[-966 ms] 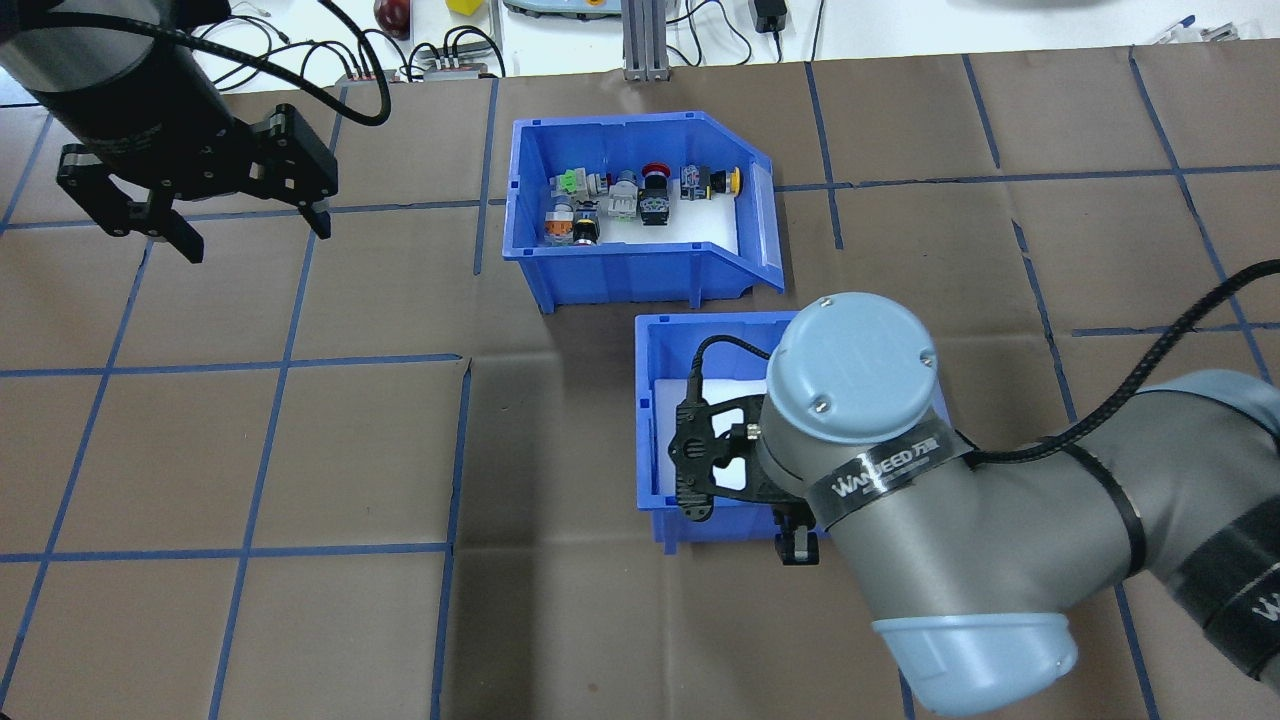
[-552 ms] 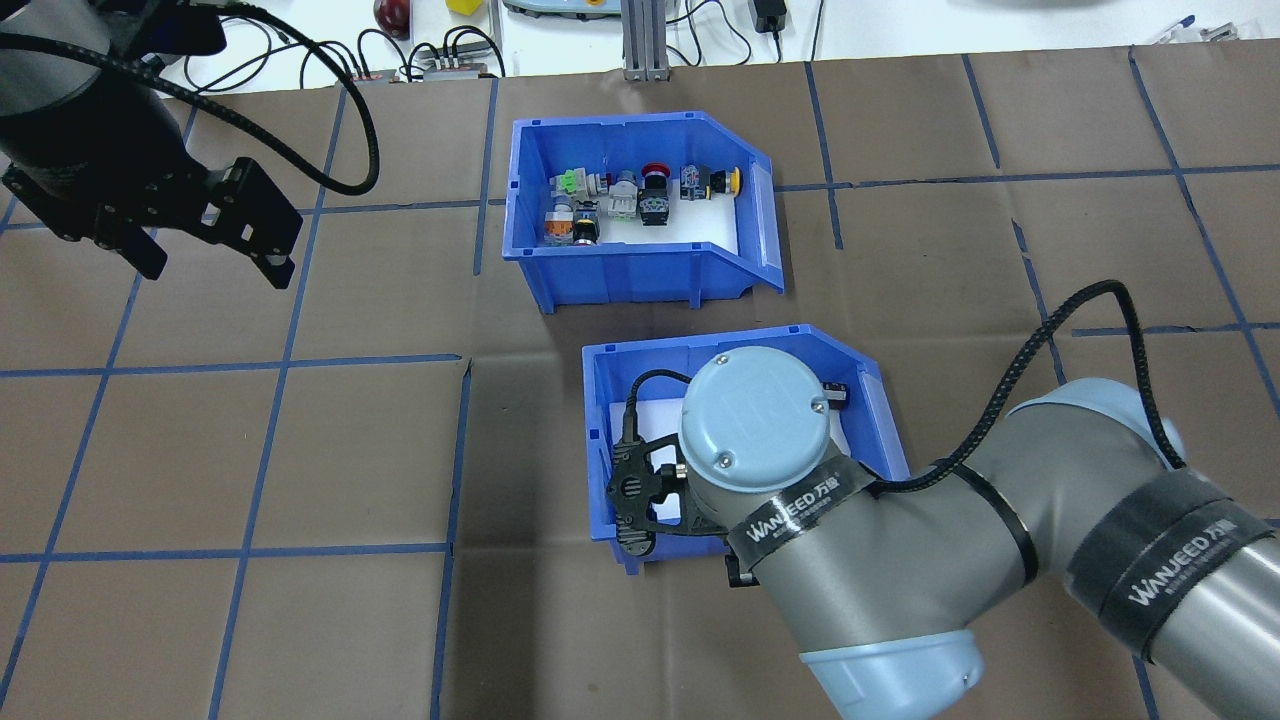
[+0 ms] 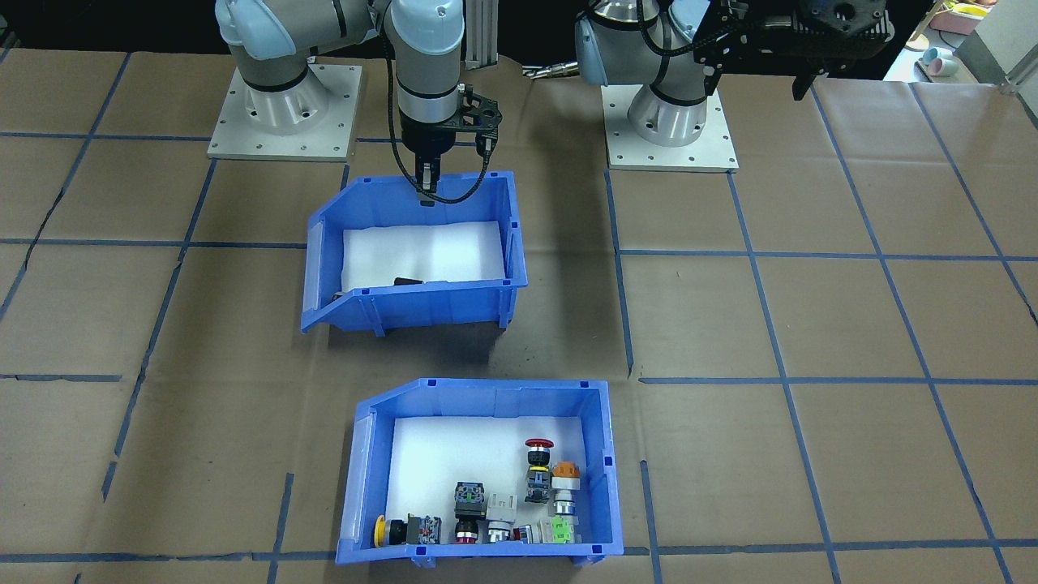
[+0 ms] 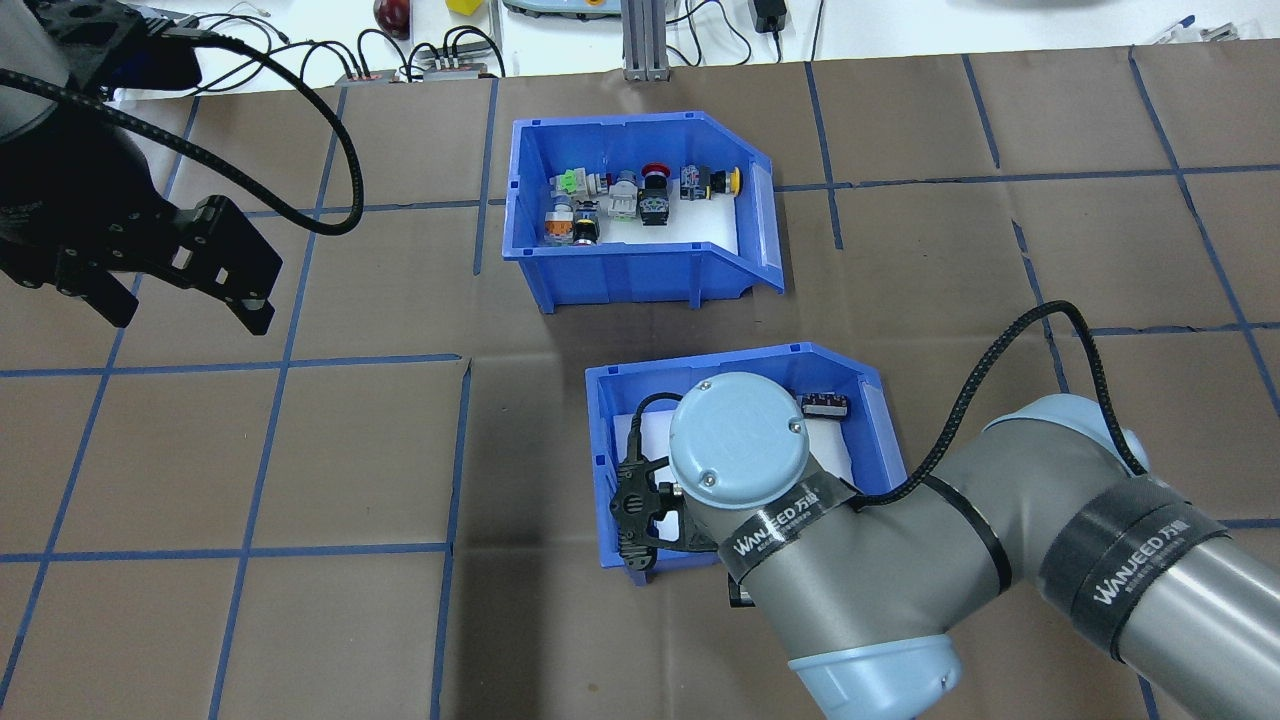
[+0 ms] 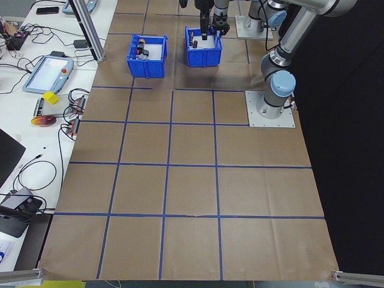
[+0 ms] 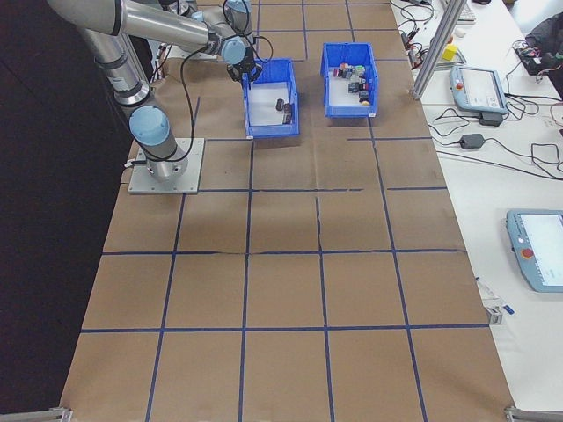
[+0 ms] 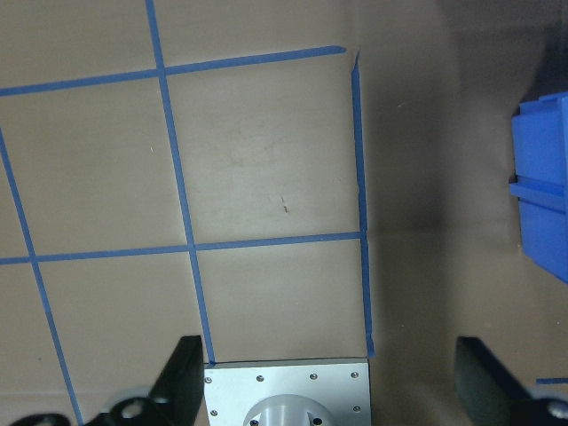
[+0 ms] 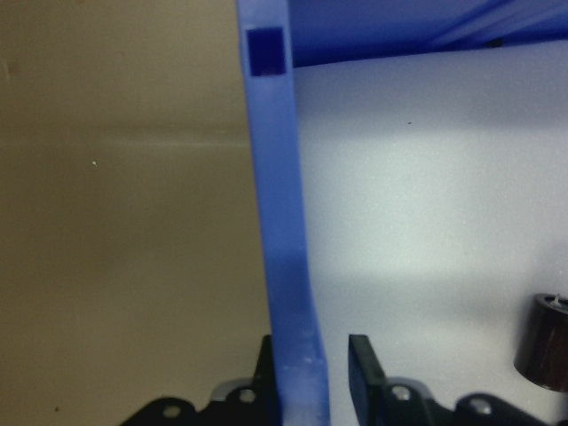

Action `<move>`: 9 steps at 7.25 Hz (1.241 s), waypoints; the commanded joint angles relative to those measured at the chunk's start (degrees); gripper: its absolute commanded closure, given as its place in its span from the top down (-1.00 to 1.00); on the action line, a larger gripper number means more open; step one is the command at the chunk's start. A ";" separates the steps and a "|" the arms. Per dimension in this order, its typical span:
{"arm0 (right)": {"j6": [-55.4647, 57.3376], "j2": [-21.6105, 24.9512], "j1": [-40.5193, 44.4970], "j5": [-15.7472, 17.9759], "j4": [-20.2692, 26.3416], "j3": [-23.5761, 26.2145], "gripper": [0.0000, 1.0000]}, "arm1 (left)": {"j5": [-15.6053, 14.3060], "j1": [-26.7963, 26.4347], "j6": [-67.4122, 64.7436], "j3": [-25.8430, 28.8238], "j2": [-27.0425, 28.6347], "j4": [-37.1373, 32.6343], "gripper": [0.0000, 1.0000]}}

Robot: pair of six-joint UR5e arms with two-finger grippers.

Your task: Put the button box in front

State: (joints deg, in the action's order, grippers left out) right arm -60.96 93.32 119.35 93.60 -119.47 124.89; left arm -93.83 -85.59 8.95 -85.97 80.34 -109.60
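Right claw (image 3: 425, 185) grips the near wall of the capacitor bin (image 3: 414, 250), fingers straddling the blue rim; one dark capacitor (image 8: 543, 343) lies on its white liner. Button box (image 4: 640, 206) sits on the table (image 4: 300, 450) on the far side of that bin from the robot, untouched. Left claw (image 4: 175, 285) hangs open above bare table, well apart from both bins.

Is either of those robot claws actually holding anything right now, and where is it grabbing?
The right gripper pinches the near wall of the capacitor bin. The left gripper is open, holding nothing.
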 commanded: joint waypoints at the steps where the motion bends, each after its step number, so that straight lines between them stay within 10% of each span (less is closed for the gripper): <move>1: 0.84 0.72 0.00 -0.52 0.11 -0.35 1.00 | 0.05 0.25 2.19 -0.16 0.08 1.48 1.00; 9: 19.38 7.31 -21.22 0.18 7.23 -10.55 1.00 | 0.84 -0.72 2.56 -3.31 2.19 6.23 0.99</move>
State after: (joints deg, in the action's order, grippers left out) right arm -45.26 98.85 104.75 93.89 -112.51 114.48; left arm -93.12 -86.11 12.04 -87.21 82.57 -103.97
